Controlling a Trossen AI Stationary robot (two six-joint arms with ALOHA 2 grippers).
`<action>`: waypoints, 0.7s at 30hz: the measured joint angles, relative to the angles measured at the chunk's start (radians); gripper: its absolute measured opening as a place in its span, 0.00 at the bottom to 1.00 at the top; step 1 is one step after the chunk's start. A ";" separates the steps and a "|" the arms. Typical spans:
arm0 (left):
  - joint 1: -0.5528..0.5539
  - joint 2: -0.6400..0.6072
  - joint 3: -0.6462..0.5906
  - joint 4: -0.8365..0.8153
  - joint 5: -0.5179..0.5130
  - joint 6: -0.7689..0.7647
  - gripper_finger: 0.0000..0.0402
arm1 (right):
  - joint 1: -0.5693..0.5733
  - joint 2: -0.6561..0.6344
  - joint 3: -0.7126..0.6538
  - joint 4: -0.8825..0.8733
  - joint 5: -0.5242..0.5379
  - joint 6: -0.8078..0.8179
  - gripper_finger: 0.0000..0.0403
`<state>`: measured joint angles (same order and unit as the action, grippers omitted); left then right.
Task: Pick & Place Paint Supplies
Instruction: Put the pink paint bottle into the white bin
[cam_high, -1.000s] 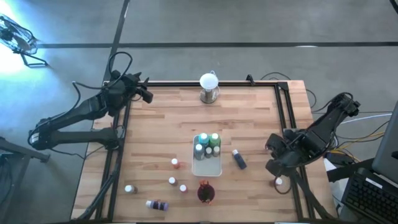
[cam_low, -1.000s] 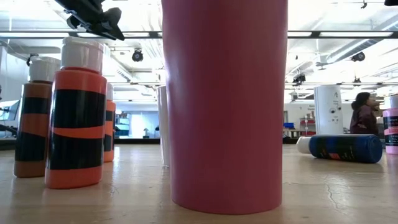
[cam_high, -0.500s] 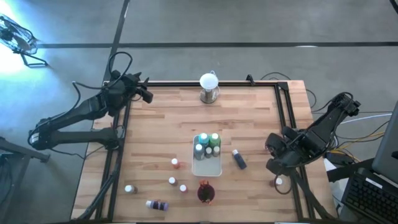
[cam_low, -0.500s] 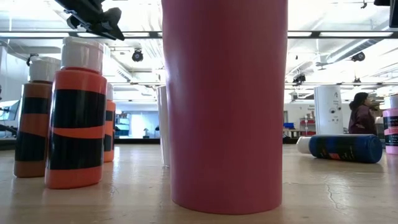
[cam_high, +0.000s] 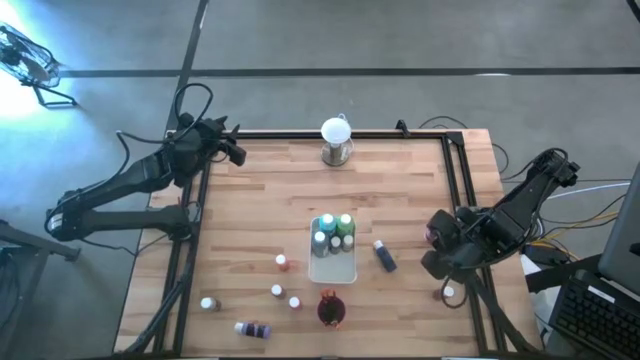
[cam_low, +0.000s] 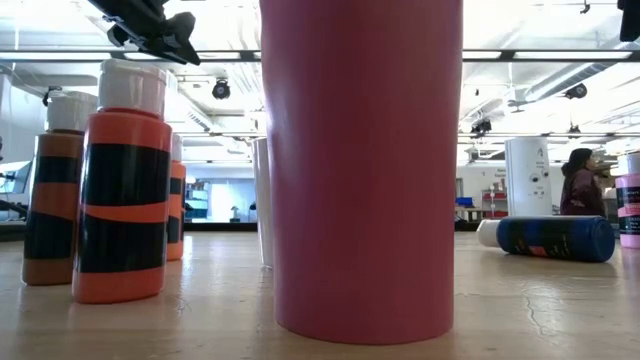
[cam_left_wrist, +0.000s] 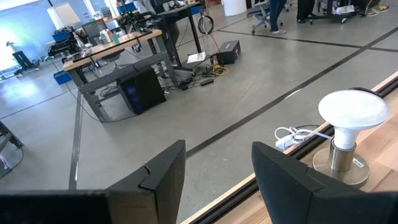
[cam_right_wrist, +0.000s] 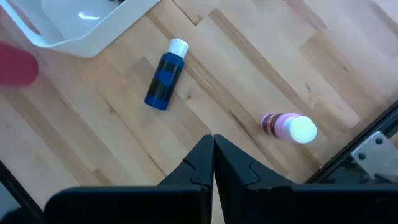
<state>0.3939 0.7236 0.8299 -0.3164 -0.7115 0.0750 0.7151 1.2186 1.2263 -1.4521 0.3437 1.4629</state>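
Right gripper (cam_right_wrist: 212, 144) hangs over the right side of the table (cam_high: 250, 200), fingers pressed together, nothing between them. Just past it a blue bottle (cam_right_wrist: 165, 75) lies on its side beside the white tray (cam_high: 333, 266), and a pink bottle (cam_right_wrist: 290, 127) stands near the table's right edge. The job looks like getting one of those two into the tray. To do it well the arm needs to spread its fingers first, then line them across the blue bottle's body (not the cap, which is narrow and would likely slip) and come straight down.

Left gripper (cam_left_wrist: 217, 177) waits at the far left corner, fingers apart, empty, pointed out toward the lamp (cam_left_wrist: 351, 130).

The overhead cam shows the tray holding teal and green bottles (cam_high: 333, 232), plus loose ones at front left. The table-level cam misses all that: a red cup (cam_low: 360, 165) blocks the middle, w/ orange bottles (cam_low: 122, 180) to its side.
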 joint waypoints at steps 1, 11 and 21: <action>0.000 0.000 0.000 0.000 0.000 0.000 0.47 | 0.000 0.000 0.000 0.000 0.000 0.005 0.02; 0.000 0.000 0.000 0.000 0.000 0.000 0.47 | -0.060 0.000 0.000 0.003 0.005 -0.048 0.07; 0.000 0.000 0.000 0.000 0.000 0.000 0.47 | -0.115 0.000 0.000 0.057 0.120 -0.135 0.18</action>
<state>0.3939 0.7236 0.8299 -0.3164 -0.7114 0.0750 0.6005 1.2186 1.2263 -1.3949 0.4638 1.3276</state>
